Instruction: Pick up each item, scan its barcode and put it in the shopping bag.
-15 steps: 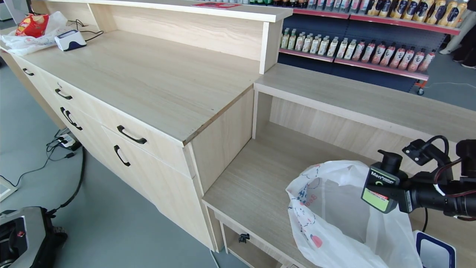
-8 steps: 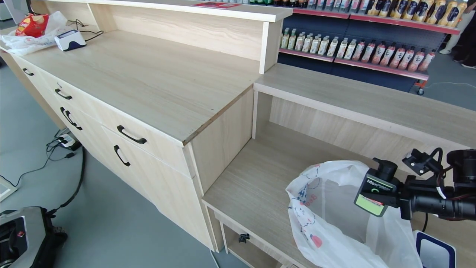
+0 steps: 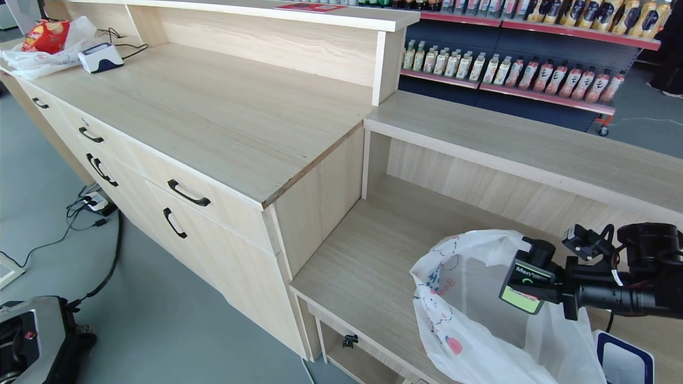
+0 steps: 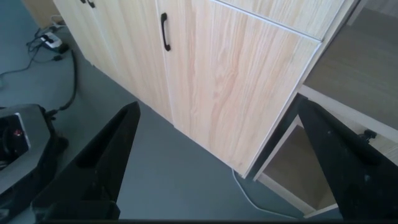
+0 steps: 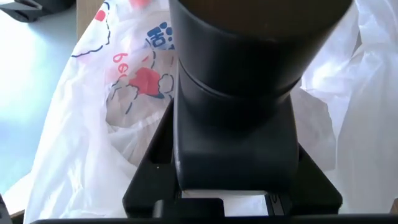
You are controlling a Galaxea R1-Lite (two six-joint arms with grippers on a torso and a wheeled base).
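The shopping bag (image 3: 464,314) is seen standing open on the lower counter (image 3: 363,266). The black bottle (image 3: 525,282) is held tilted over its mouth, gripped at the body by the right gripper (image 3: 565,293), whose jaws are clenched on it. The bottle is judged rigid, smooth and fairly heavy if full, so slipping is to be guarded against. Hold is best taken across the body, not the cap. The bag is judged thin and limp, and its rim could be dragged or folded shut by a touch.

On the upper counter (image 3: 213,112), well apart at the left, a second plastic bag (image 3: 37,61) with a red packet (image 3: 47,34) and a far scanner (image 3: 100,56) are laid. The left gripper (image 4: 217,109) is found low beside the cabinet front (image 4: 236,74), jaws spread wide with nothing between them. The wooden back wall (image 3: 480,186) is set behind the shopping bag, and a near scanner (image 3: 623,358) is placed just beside it at the right.
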